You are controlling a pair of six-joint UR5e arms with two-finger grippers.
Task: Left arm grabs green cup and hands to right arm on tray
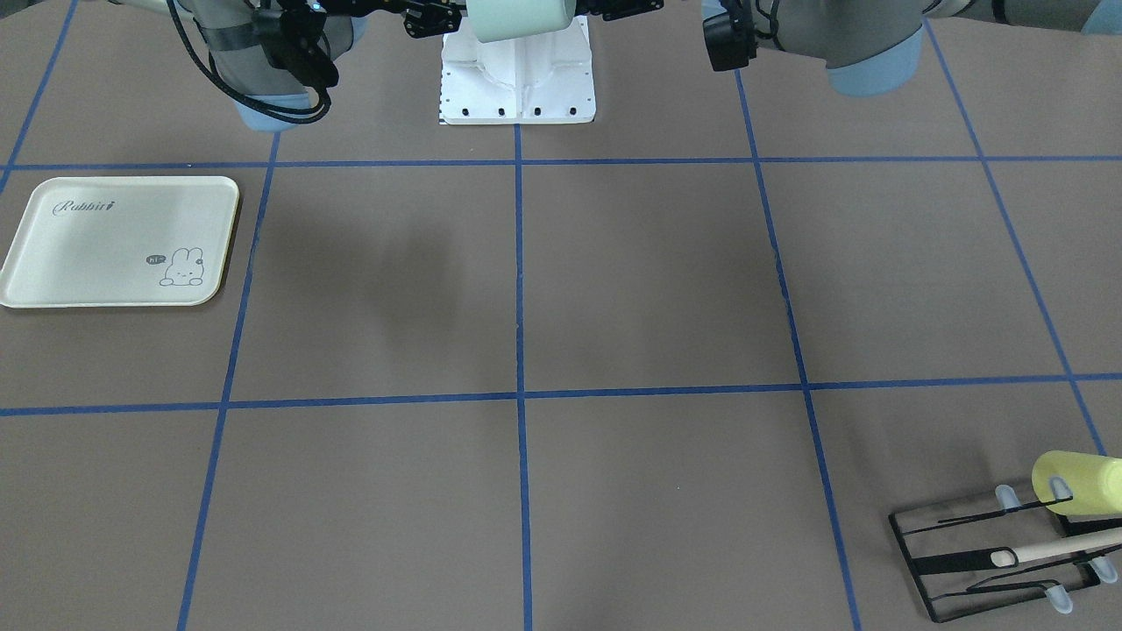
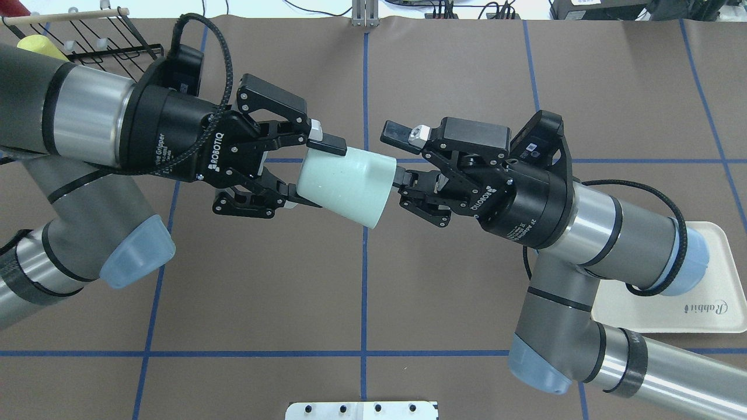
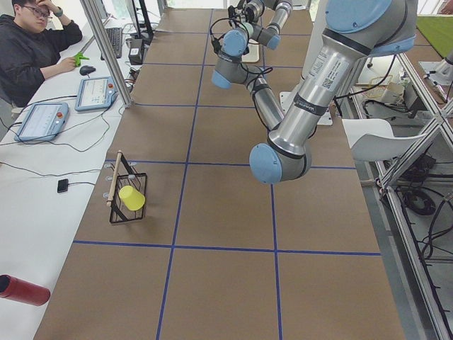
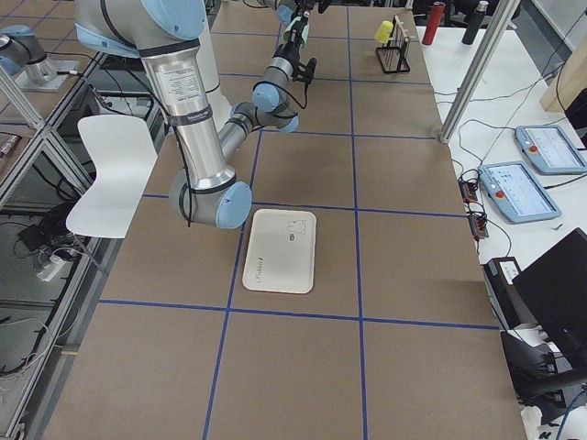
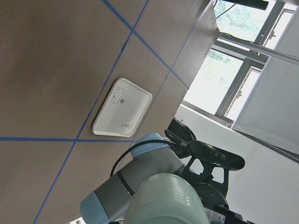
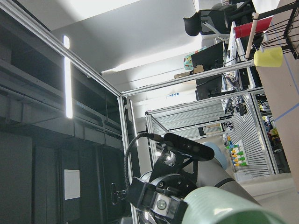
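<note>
Fingers (image 2: 327,144) of your left gripper (image 2: 312,172) clamp the green cup (image 2: 350,186) near its base; its long axis runs sideways, mouth toward your right gripper (image 2: 400,154), whose fingers stand apart.

The left arm (image 2: 87,116) and the right arm (image 2: 607,227) look alike: grey tubes with brushed silver bands and pale blue caps at the joints. Black cable loops past each wrist. The left claw (image 2: 309,172) and the right claw (image 2: 398,154) are black, bolted linkages with white ROBOTIQ lettering. The white base plate (image 1: 517,88) shows dark screws.
</note>
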